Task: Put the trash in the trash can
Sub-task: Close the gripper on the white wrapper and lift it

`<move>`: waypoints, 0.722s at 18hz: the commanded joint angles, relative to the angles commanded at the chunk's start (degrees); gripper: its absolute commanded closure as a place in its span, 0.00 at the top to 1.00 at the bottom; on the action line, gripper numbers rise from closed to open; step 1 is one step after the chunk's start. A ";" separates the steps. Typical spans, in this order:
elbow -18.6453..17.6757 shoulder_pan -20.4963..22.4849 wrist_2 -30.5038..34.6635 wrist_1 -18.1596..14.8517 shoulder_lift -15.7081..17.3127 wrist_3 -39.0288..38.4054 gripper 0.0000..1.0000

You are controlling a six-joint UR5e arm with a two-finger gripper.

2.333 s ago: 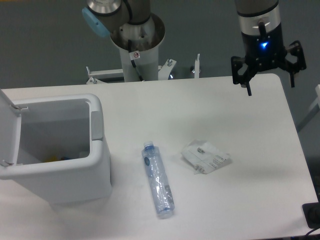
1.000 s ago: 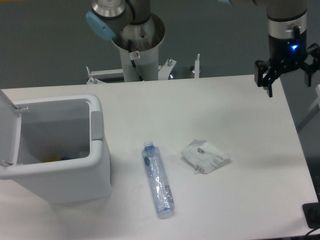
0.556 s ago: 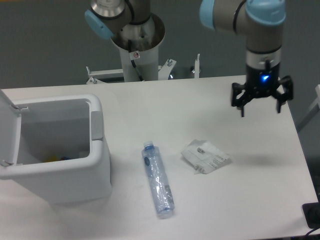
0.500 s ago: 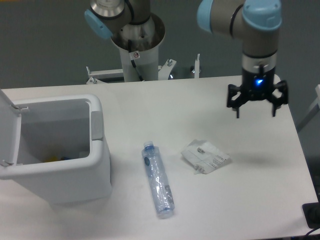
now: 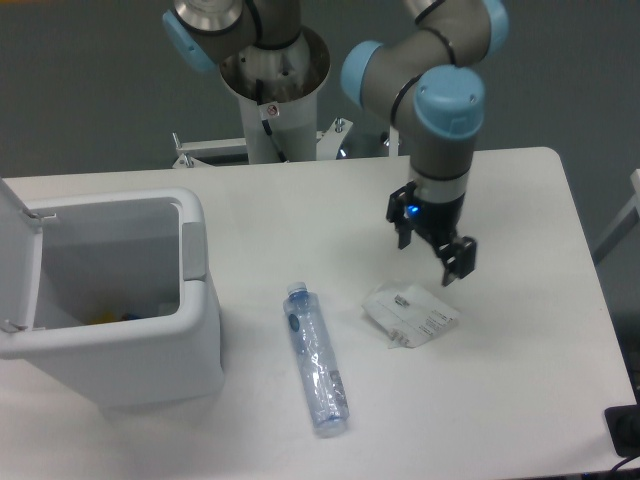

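Note:
A clear plastic water bottle [image 5: 317, 362] with a blue label lies flat on the white table [image 5: 300, 220], cap pointing toward the table's far edge. A small flat white packet [image 5: 410, 313] with printed marks lies to its right. The white trash can [image 5: 120, 300] stands at the left with its lid [image 5: 12, 250] swung open. My gripper [image 5: 432, 257] hangs well above the packet's far edge, fingers spread open and empty, not touching it.
The arm's base column [image 5: 272, 90] stands behind the table's far edge. Something yellow and blue lies at the bottom of the trash can [image 5: 112, 318]. A dark object [image 5: 625, 430] sits at the table's right front corner.
The gripper has swung from the far right corner of the table leftward and down, and has turned, ending well above the packet. The bottle, packet and trash can have not moved.

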 joint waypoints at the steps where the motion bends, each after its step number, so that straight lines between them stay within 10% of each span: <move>1: 0.00 -0.53 1.57 0.79 -1.14 -0.44 1.00; 7: -1.49 -1.59 6.68 1.41 -2.82 0.09 0.96; 8: -1.49 -1.50 6.78 1.50 -2.82 -0.87 0.66; 9: -0.97 -1.42 6.86 1.15 -3.00 -1.75 0.15; 13: 1.05 -0.80 6.78 1.50 -3.88 -7.28 0.03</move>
